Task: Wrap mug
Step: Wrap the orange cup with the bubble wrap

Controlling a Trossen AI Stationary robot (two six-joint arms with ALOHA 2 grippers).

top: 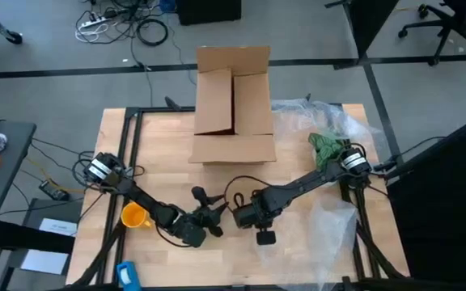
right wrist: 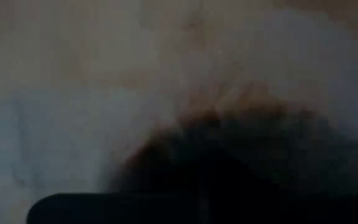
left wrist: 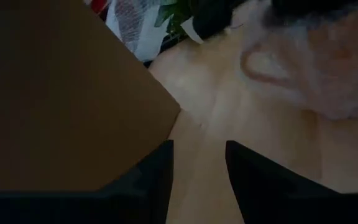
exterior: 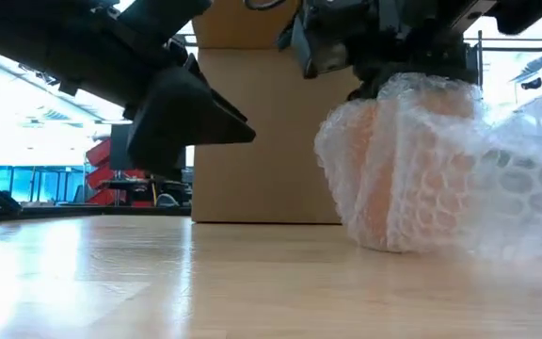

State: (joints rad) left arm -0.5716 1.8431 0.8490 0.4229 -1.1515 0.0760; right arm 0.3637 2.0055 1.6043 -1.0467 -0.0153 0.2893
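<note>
Mug (top: pixel 133 216) bare, near left edge of desk (top: pixel 168 153). Left gripper (top: pixel 207 214) mid-desk, jaws parted, empty. Right gripper (top: pixel 239 215) atop bunched wrap (exterior: pixel 412 169); jaws' state: cannot tell. Probable step: wrapping orange-pink item. Next: going on wrapping it.

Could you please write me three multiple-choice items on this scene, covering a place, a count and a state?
1. Where is the mug? A on a chair; B on the table beside the left arm; C on the floor.
2. How many boxes stand on the table? A one; B two; C three.
3. The left end effector is: A open; B shut on the mug; C shut on the box.
Key: B, it sits by the arm; A, only one shows; A, a gap separates its fingers.
</note>
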